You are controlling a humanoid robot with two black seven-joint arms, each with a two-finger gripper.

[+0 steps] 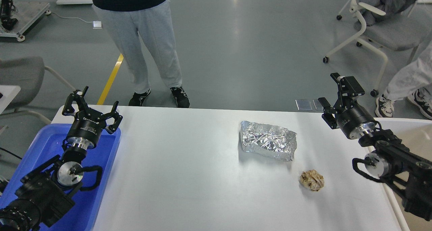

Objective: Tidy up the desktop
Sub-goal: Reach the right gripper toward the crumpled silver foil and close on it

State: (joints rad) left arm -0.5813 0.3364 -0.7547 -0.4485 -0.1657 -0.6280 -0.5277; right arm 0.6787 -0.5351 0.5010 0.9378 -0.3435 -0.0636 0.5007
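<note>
The white desktop (189, 177) fills the middle of the head view. A crumpled foil tray (268, 140) lies right of centre, with a crumpled brown paper ball (311, 180) in front of it to the right. My left gripper (91, 104) is open and empty above the far end of the blue tray (40, 156). My right gripper (332, 91) is open and empty, raised above the desktop's far right edge, behind and right of the foil.
A beige white-rimmed bin (410, 136) stands off the desktop's right end under my right arm. A person in grey trousers (145, 45) stands behind the desktop's far edge. Office chairs (381, 32) stand at the back right.
</note>
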